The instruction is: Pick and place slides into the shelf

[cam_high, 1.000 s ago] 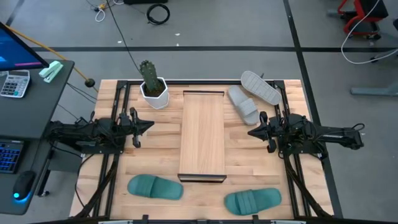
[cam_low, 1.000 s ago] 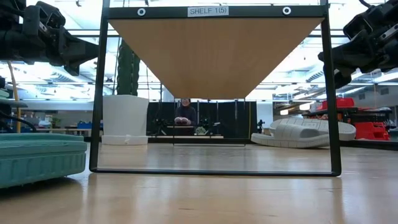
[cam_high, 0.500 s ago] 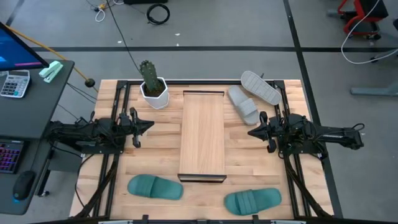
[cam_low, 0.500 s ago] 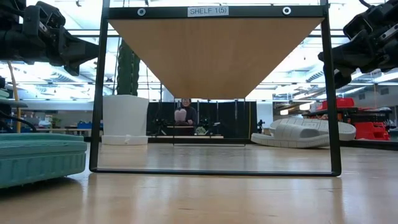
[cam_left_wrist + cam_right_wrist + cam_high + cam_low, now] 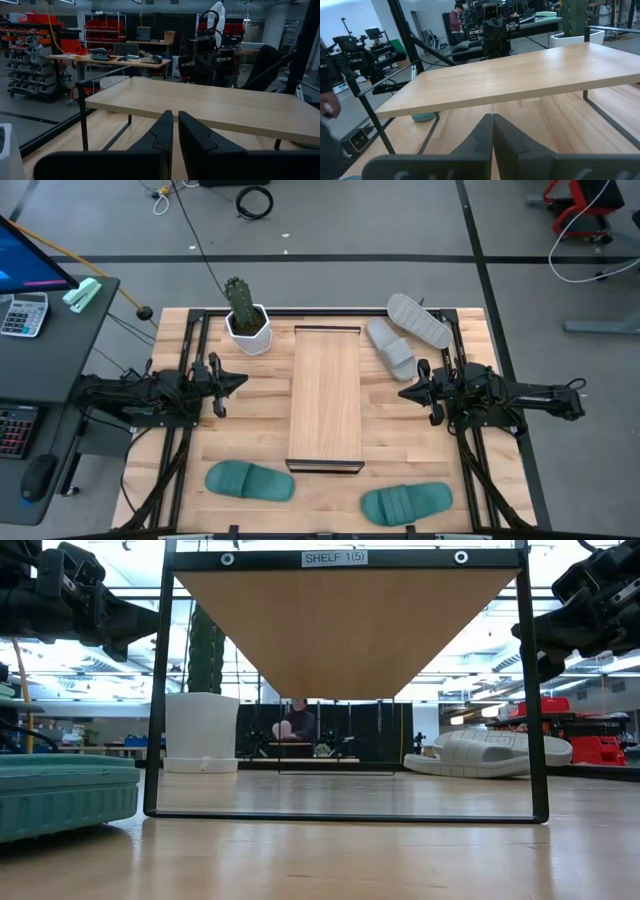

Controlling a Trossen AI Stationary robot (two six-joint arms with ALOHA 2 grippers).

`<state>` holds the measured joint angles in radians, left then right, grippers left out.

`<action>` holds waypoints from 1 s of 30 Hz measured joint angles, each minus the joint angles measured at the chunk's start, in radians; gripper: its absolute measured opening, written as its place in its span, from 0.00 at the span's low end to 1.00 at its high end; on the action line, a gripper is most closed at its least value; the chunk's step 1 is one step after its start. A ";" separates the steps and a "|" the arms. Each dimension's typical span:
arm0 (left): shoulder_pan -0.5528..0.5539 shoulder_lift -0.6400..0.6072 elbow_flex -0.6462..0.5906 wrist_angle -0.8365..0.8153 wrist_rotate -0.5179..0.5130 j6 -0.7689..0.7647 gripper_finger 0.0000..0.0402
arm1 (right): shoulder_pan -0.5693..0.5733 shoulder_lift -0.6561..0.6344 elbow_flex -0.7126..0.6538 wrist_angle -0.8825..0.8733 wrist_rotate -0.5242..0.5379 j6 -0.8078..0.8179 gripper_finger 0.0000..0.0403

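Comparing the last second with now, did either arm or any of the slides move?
Nothing on the table visibly changed. The left gripper and right gripper sit shut and empty on either side of the shelf, as before. The two teal slides and the two grey slides lie where they were. Only the person in the room beyond the table shifted a little.

A small white label (image 5: 335, 558) reads "SHELF 1(5)". It sits at the middle of the top bar of the shelf (image 5: 345, 630) frame. No other writing can be read.
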<state>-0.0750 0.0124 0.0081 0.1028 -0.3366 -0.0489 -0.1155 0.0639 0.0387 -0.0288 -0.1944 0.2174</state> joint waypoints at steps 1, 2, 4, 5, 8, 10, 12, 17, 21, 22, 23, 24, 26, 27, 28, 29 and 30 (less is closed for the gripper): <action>0.000 0.000 0.000 0.000 0.000 0.000 0.08 | 0.000 0.000 0.000 0.000 0.000 0.000 0.04; 0.000 0.000 0.000 0.000 0.000 0.000 0.07 | 0.000 0.000 0.000 0.000 0.000 0.000 0.04; 0.000 0.000 0.000 0.000 0.000 0.000 0.07 | 0.000 0.000 0.000 0.000 0.000 0.000 0.04; 0.000 0.000 0.000 0.000 0.000 0.000 0.06 | 0.000 0.000 0.000 0.000 0.000 0.000 0.04; 0.000 0.000 0.000 0.000 0.000 0.000 0.06 | 0.000 0.000 0.000 0.000 0.000 0.000 0.04; 0.000 0.000 0.000 0.000 0.000 0.000 0.06 | 0.000 0.000 0.000 0.000 0.000 0.000 0.04; 0.000 0.000 0.000 0.000 0.000 0.000 0.07 | 0.000 0.000 0.000 0.000 0.000 0.000 0.04; 0.000 0.000 0.000 0.000 0.000 0.000 0.09 | 0.000 0.000 0.000 0.000 0.000 0.000 0.04; 0.000 0.000 0.000 0.000 0.000 0.054 0.08 | 0.000 0.000 0.000 0.000 0.000 0.000 0.04; 0.000 0.000 0.000 0.000 0.000 0.091 0.08 | 0.000 0.000 0.000 0.000 0.000 0.000 0.04; 0.000 0.000 0.000 0.000 0.000 0.128 0.07 | 0.000 0.000 0.000 0.000 0.000 0.000 0.04; 0.000 0.000 0.000 0.000 0.000 0.160 0.07 | 0.000 0.000 0.000 0.000 0.000 0.000 0.04; 0.000 0.000 0.000 0.000 0.000 0.217 0.06 | 0.000 0.000 0.000 0.000 0.000 0.000 0.04; 0.000 0.000 0.000 0.000 0.000 0.223 0.06 | 0.000 0.000 0.000 0.000 0.000 0.000 0.04; 0.000 0.000 0.000 0.000 0.000 0.222 0.06 | 0.000 0.000 0.000 0.000 0.000 0.000 0.04; 0.000 0.000 0.000 0.000 0.000 0.222 0.06 | 0.000 0.000 0.000 0.000 0.000 0.000 0.04; 0.000 0.000 0.000 0.000 0.000 0.219 0.07 | 0.000 0.000 0.000 0.000 0.000 0.000 0.04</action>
<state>-0.0750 0.0124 0.0082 0.1028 -0.3367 0.1698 -0.1156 0.0641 0.0383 -0.0288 -0.1944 0.2175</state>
